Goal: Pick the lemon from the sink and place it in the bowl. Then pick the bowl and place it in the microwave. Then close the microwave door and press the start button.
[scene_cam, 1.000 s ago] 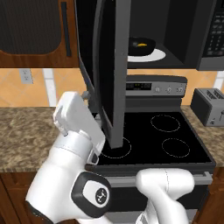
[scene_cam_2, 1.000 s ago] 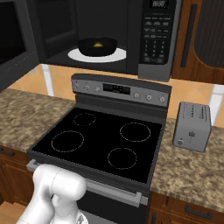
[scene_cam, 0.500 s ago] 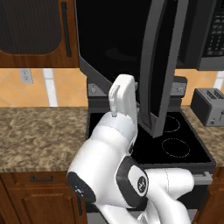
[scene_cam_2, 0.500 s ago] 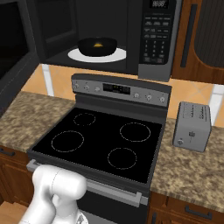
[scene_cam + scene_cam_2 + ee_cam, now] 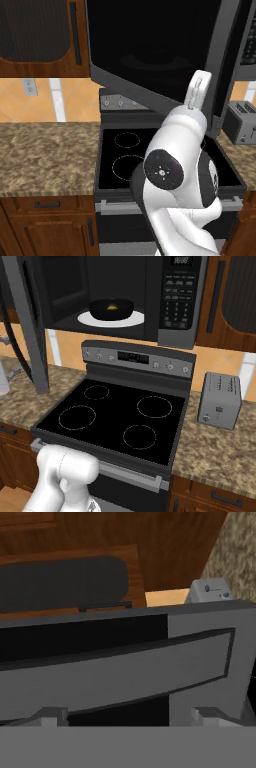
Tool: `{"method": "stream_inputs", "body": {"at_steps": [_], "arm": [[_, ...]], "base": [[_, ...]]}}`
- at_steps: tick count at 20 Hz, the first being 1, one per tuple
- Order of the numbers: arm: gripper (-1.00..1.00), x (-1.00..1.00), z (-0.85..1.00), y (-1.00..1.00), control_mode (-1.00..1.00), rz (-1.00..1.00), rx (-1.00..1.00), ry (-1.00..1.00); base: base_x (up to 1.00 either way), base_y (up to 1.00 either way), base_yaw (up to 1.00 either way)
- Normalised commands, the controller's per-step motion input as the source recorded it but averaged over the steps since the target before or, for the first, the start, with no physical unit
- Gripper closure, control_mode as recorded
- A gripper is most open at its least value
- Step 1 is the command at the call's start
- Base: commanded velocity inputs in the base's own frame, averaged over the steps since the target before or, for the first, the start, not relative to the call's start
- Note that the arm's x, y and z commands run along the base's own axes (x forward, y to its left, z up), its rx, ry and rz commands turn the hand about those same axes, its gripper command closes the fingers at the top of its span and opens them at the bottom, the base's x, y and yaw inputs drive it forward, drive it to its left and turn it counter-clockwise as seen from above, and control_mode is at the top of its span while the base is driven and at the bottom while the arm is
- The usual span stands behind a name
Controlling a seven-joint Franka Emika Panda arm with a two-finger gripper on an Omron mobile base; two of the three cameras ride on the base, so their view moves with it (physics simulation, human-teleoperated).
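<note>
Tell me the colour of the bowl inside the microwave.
Glossy black bowl, clearest in the right base view.

Both base views look forward and down over the stove and up at the microwave — one from the left, one from the right. The hand view sits close against the microwave door — rolled sideways.

A glossy black bowl is gleaming on a smooth white plate inside the matt dark grey microwave, its door showing a shiny black window, while the stove's slick glass top is sitting between speckled, stone-like surfaces and polished brown wooden cabinets.
</note>
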Motion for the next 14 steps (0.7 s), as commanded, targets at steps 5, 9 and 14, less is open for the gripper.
{"method": "stream_inputs", "body": {"at_steps": [5,9,14], "arm": [[-1.00,0.28,0.07,-0.86,-1.00,0.04,0.27,0.00],[-1.00,0.42,0.06,-0.57,-1.00,0.06,0.20,0.00],[-1.00,0.81,0.00,-0.21,-1.00,0.04,0.07,0.00]], "base": [[0.00,0.00,0.00],[0.00,0.00,0.00],[0.00,0.00,0.00]]}}
